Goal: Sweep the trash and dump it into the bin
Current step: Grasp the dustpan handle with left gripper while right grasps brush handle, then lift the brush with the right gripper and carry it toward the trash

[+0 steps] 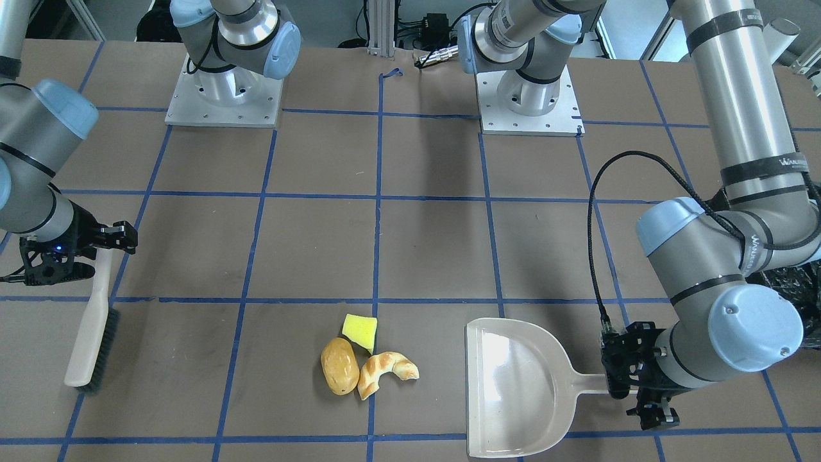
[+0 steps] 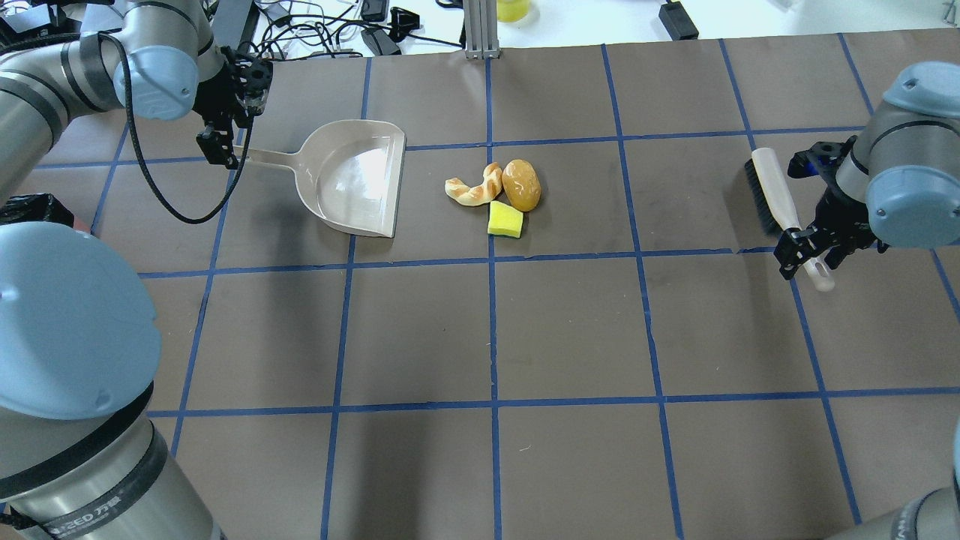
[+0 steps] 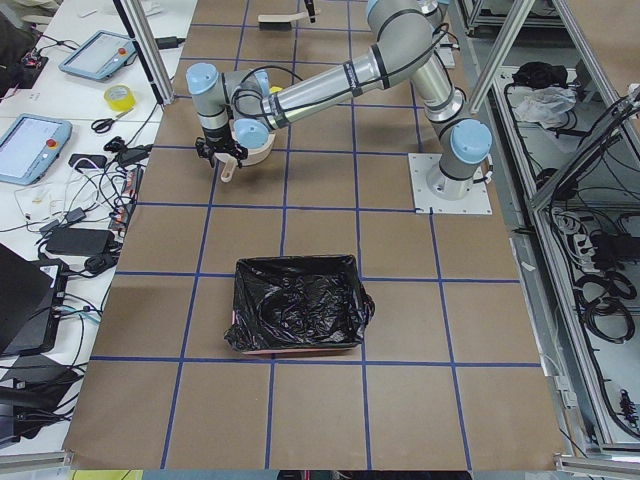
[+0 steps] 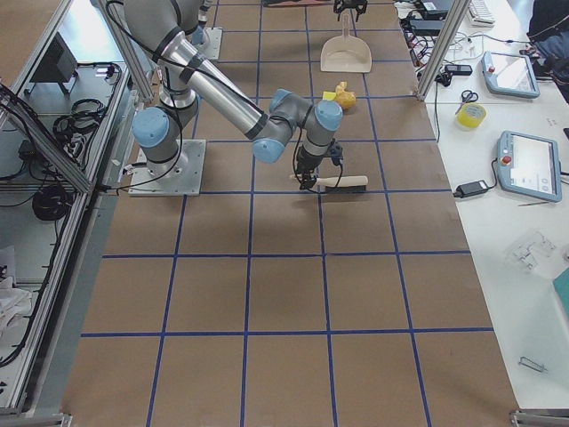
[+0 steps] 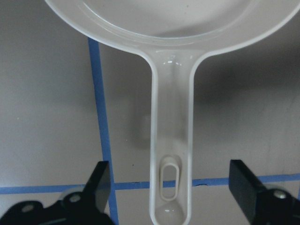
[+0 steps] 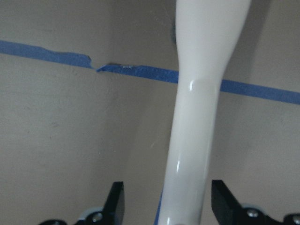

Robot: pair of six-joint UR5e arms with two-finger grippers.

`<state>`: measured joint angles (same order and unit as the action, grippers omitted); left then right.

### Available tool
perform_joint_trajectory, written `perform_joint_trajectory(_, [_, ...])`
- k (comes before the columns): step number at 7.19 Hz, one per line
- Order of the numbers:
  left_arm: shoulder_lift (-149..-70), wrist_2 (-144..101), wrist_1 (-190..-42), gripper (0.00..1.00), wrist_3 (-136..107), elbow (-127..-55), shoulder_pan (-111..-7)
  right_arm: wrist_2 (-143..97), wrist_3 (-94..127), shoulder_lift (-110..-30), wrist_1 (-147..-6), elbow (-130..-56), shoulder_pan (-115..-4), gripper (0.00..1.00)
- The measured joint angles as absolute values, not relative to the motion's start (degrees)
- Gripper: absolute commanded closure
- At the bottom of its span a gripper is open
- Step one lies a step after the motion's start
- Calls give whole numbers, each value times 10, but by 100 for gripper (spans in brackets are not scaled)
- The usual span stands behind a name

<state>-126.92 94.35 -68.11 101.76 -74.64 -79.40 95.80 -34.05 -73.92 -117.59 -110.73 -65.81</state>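
The trash lies together mid-table: a yellow wedge [image 1: 359, 330], a potato-like oval [image 1: 339, 366] and a croissant [image 1: 385, 371]. A beige dustpan [image 1: 513, 385] lies flat beside them, its mouth toward them. My left gripper [image 5: 171, 173] is open, with a finger on each side of the dustpan handle [image 5: 171, 136] and not touching it. A white hand brush [image 1: 90, 340] lies on the table on the other side of the trash. My right gripper [image 6: 168, 192] is open around the brush handle [image 6: 197, 108]. The black-lined bin [image 3: 298, 305] stands on my left, away from the dustpan.
The brown table cover [image 2: 570, 330] carries a blue tape grid. The two arm bases [image 1: 224, 96] are bolted along the robot side. Cables and devices [image 2: 360, 30] lie beyond the far table edge. A corner of the bin's black bag [image 2: 30, 206] shows by my left arm.
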Motion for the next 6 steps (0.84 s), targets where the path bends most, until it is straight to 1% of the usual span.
perform_joint_trajectory(1, [-1272, 942, -680, 10, 1017, -747, -793, 958, -340, -739, -1176, -1107, -658, 69])
perform_joint_trajectory(2, [-1273, 941, -680, 11, 1016, -749, -793, 959, -339, -740, -1176, -1107, -658, 81])
perform_joint_trajectory(3, [-1274, 937, -679, 13, 1016, -752, -793, 960, -339, -741, -1174, -1107, -657, 92])
perform_joint_trajectory(4, [-1277, 930, -679, 18, 1015, -754, -792, 961, -339, -742, -1170, -1106, -657, 99])
perform_joint_trajectory(5, [-1278, 927, -679, 25, 1015, -755, -792, 961, -338, -744, -1166, -1104, -657, 100])
perform_joint_trajectory(6, [-1279, 927, -679, 29, 1015, -755, -792, 961, -331, -745, -1161, -1101, -657, 100])
